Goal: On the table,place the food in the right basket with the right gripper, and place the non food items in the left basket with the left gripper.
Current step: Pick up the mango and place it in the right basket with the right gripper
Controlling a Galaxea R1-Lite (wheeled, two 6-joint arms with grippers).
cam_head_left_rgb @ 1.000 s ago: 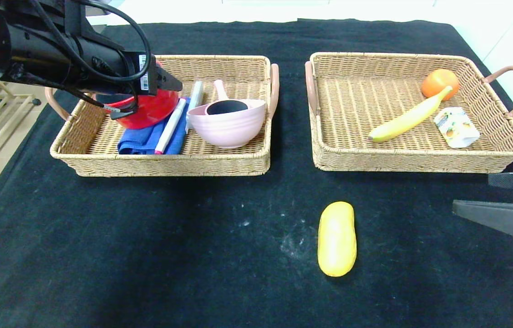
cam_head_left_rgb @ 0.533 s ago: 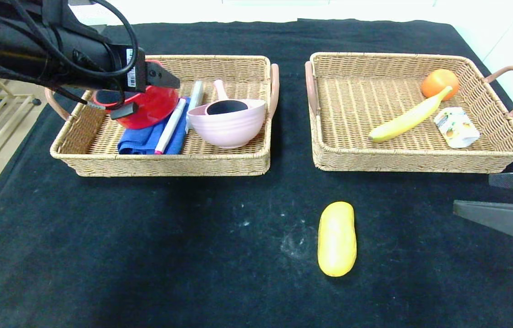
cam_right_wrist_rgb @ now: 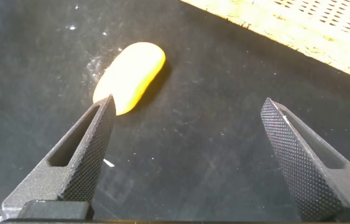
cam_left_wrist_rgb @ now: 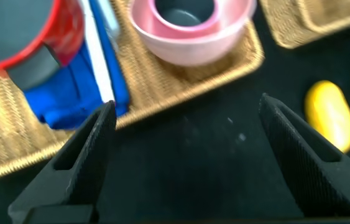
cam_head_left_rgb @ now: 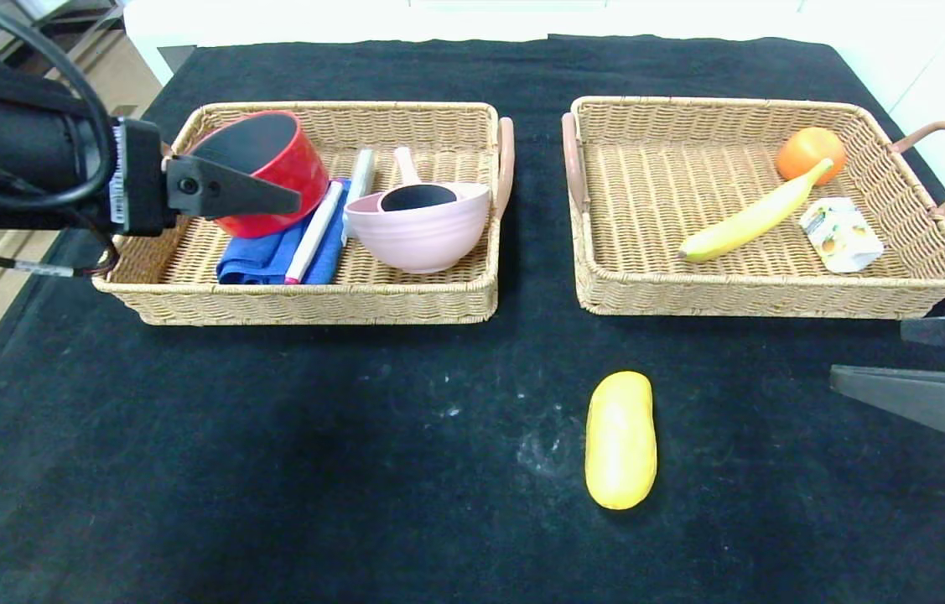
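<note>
Woven wicker, black cloth and glossy plastic in front of me.

The table (cam_head_left_rgb: 271, 470) wears matt black cloth, dusted with chalky white smudges near centre frame. Both the left basket (cam_head_left_rgb: 313, 306) and right basket (cam_head_left_rgb: 774, 298) are rough tan wicker with smooth brown handles. The red pot (cam_head_left_rgb: 271, 180) and pink bowl (cam_head_left_rgb: 422, 235) look glossy, like plastic; a soft blue cloth (cam_head_left_rgb: 258, 260) lies under the pot. The yellow fruit (cam_head_left_rgb: 620, 440) is smooth, faintly shiny. My right gripper's fingers (cam_right_wrist_rgb: 81, 162) are matt black with a knurled grain.
</note>
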